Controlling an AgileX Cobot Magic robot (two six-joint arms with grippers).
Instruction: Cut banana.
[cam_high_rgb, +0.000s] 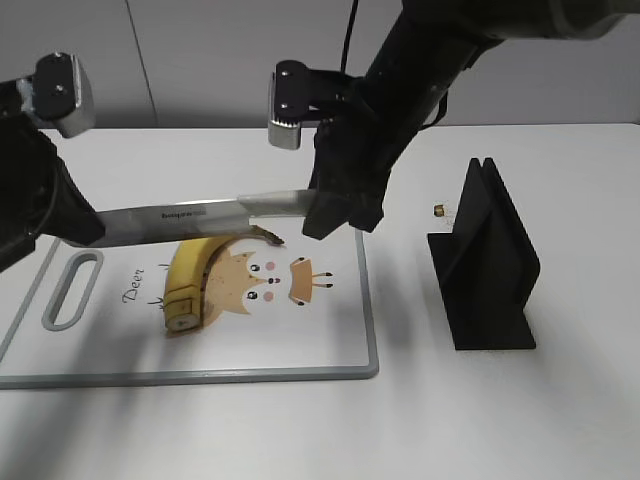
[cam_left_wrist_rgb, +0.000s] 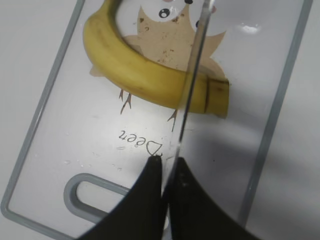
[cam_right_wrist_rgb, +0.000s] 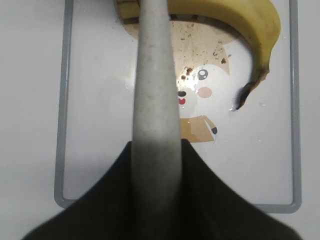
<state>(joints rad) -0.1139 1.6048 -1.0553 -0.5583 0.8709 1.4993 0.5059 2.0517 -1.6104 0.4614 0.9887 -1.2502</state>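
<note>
Nearest the front edge of the bench sits the cutting board (cam_high_rgb: 365, 300), white with a grey rim and a cartoon print, its handle slot toward the left edge. On it lies the banana (cam_high_rgb: 195, 280), unpeeled, its flat sliced end facing the front edge and its dark stem tip curling toward the middle of the board. I read that flat end as the side I'm working from.

Above it I hold the knife (cam_high_rgb: 200, 215) with 2 pincers. My left gripper (cam_left_wrist_rgb: 167, 162) is clamped on the tip end of the blade; my right gripper (cam_right_wrist_rgb: 155, 145) is closed around the other end. Holding both ends keeps the blade level and steady, I'd say, so it presses straight down.

From my left wrist the blade crosses the banana just behind the sliced end. Touching or hovering? I can't tell.

Further right, toward the right edge, stands the black knife holder (cam_high_rgb: 485, 265), empty, with a small brass-coloured object (cam_high_rgb: 439, 210) just behind it.
</note>
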